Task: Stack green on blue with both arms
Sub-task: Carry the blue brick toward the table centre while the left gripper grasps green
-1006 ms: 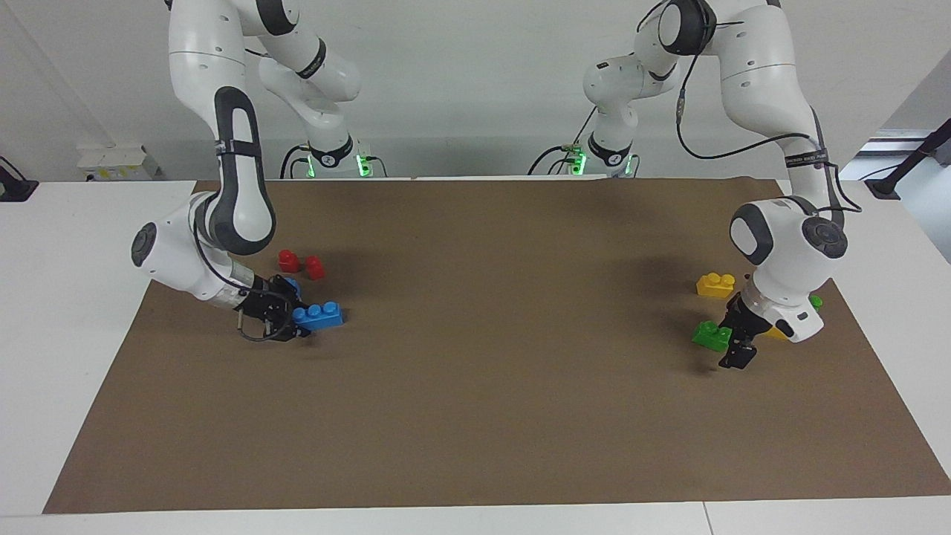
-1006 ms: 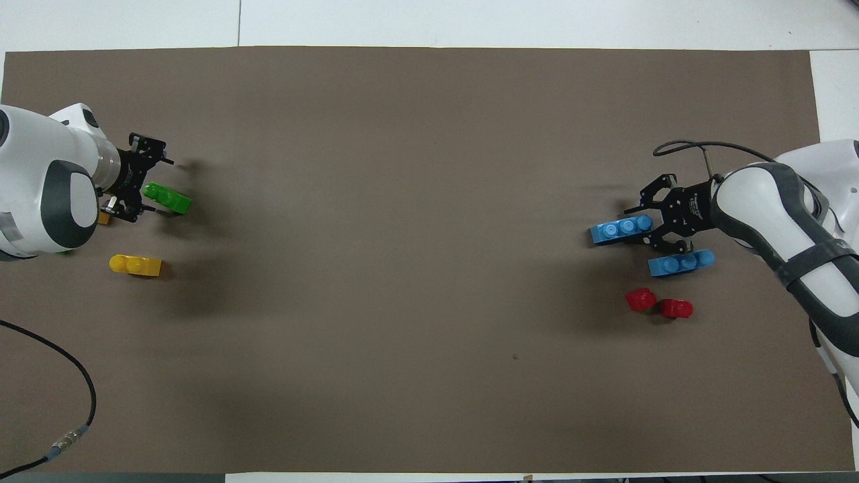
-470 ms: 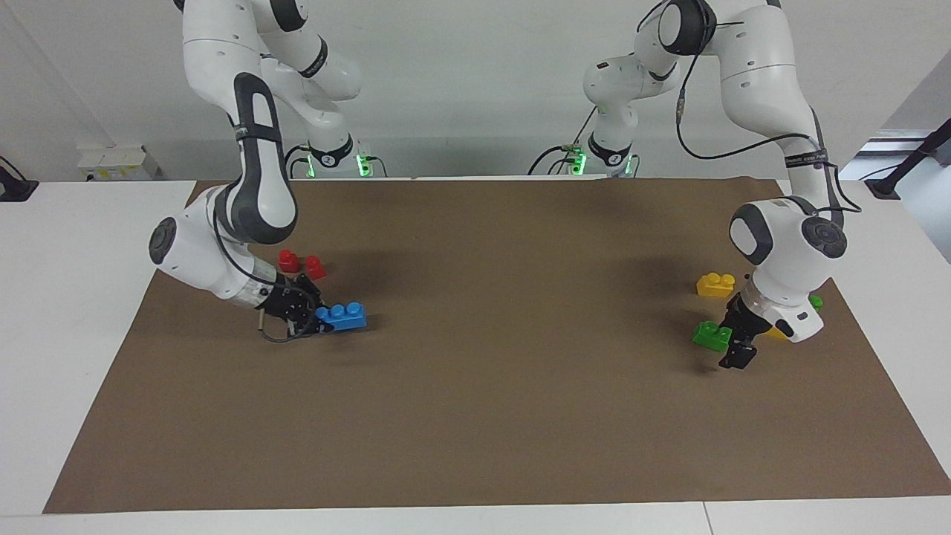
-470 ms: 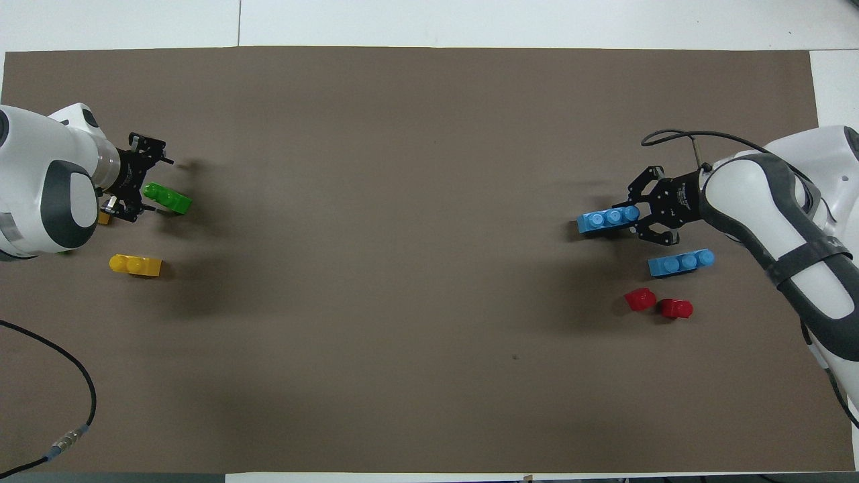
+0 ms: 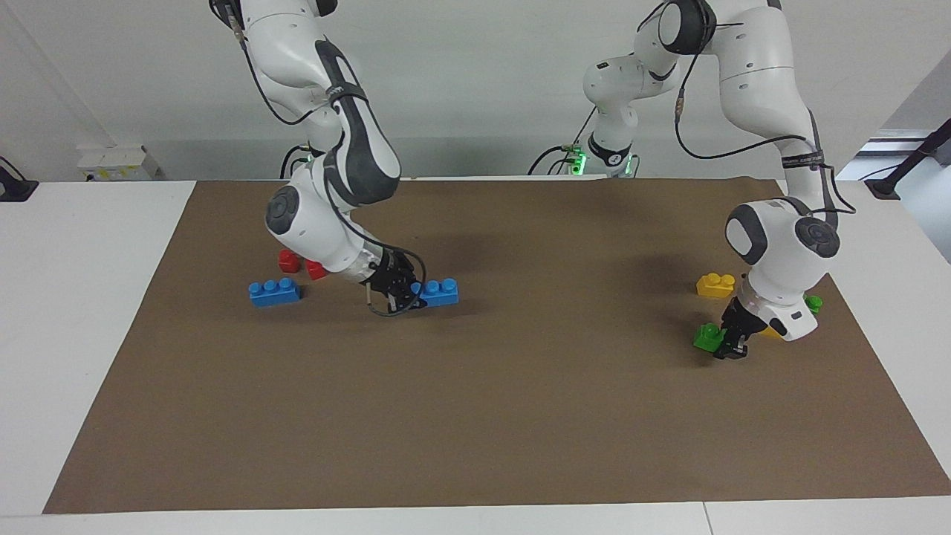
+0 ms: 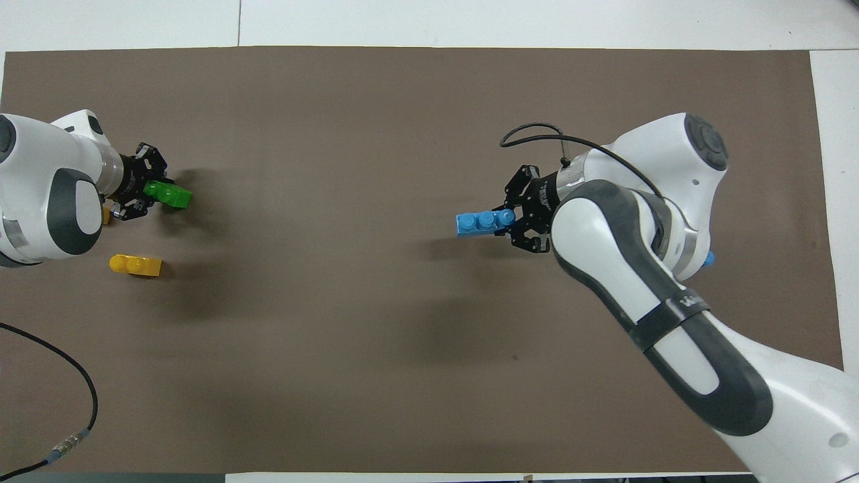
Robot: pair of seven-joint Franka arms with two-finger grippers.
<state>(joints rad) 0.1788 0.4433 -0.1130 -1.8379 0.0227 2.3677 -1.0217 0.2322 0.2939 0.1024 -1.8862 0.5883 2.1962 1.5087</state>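
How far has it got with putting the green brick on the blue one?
Both bricks look gripped. The right tool holds the blue brick out toward the middle of the mat. The left tool has closed on the green brick at its own end. Left: bringing them together and pressing green onto blue.

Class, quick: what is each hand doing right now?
Left hand: closed on the green brick.
Right hand: closed on a blue brick, carrying it.
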